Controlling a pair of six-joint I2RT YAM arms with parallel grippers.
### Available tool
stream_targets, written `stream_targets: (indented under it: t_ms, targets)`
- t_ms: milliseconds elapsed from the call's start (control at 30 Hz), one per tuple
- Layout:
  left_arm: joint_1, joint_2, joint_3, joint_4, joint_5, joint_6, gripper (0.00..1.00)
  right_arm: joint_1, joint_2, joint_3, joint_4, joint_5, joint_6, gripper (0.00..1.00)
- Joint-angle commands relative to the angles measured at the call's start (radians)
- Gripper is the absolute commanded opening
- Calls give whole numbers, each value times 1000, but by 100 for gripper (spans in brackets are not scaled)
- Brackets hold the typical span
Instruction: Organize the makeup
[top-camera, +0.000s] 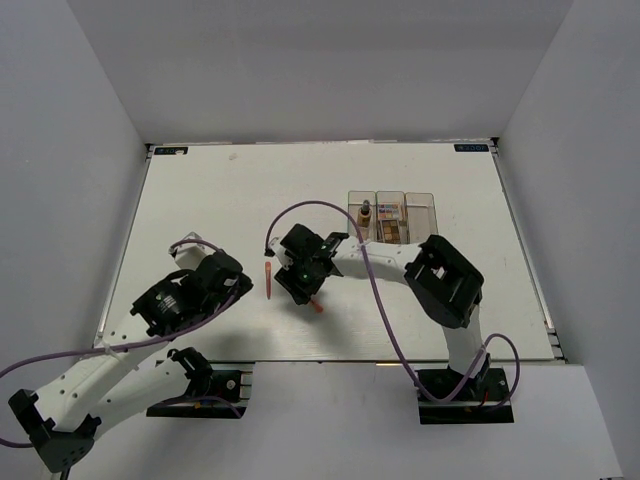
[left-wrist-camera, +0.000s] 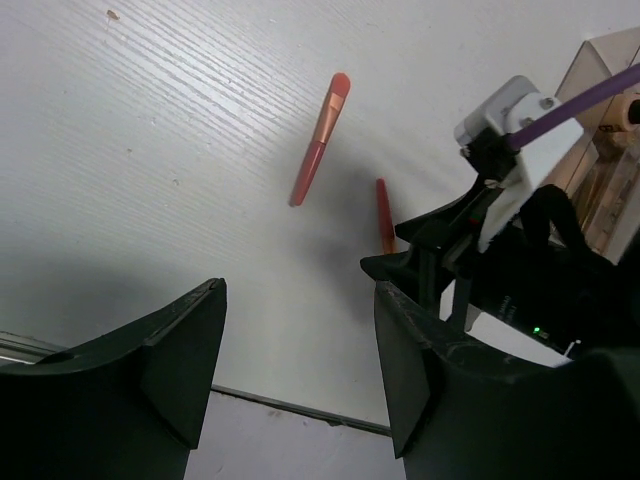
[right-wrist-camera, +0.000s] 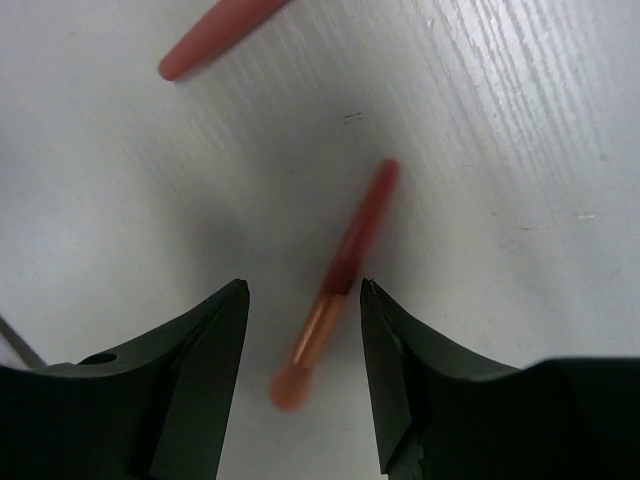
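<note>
Right gripper (right-wrist-camera: 303, 288) gapes astride a blurred pink stick (right-wrist-camera: 358, 235), not gripping; left gripper (left-wrist-camera: 300, 290) spread wide, empty.

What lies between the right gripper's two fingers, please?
A salmon-pink makeup brush on the table, inside the open right gripper; right wrist view shows it.

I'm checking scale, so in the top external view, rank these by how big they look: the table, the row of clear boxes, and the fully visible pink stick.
1. table
2. row of clear boxes
3. pink stick
</note>
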Motion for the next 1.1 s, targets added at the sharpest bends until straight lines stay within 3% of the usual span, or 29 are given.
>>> stream_targets:
  t_ms: [0, 233, 400, 533, 567, 633, 767, 900, 1067]
  targets:
    - [0, 11, 4, -15, -29, -17, 71, 22, 29, 40, 24, 122, 79, 55]
    - [0, 18, -13, 11, -21, -17, 71, 28, 39, 19, 29, 238, 67, 54]
    - [0, 24, -27, 31, -11, -17, 71, 39, 52, -35, 49, 298, 30, 48]
    - [0, 34, -56, 56, 8, -17, 70, 48, 51, -110, 70, 336, -3, 37]
    - [0, 38, -65, 64, 15, -16, 70, 49, 46, -121, 69, 335, -3, 31]
    - [0, 43, -83, 94, 37, -16, 70, 43, 45, -147, 66, 314, -5, 24]
    - [0, 81, -128, 142, 61, -5, 70, 32, 8, -180, 53, 245, -25, 0]
    - [0, 153, -148, 194, 71, 30, 70, 2, -72, -167, 38, 98, -78, 0]
    - [0, 242, -136, 257, 31, 107, 69, -87, -185, -18, -46, -21, -141, 0]
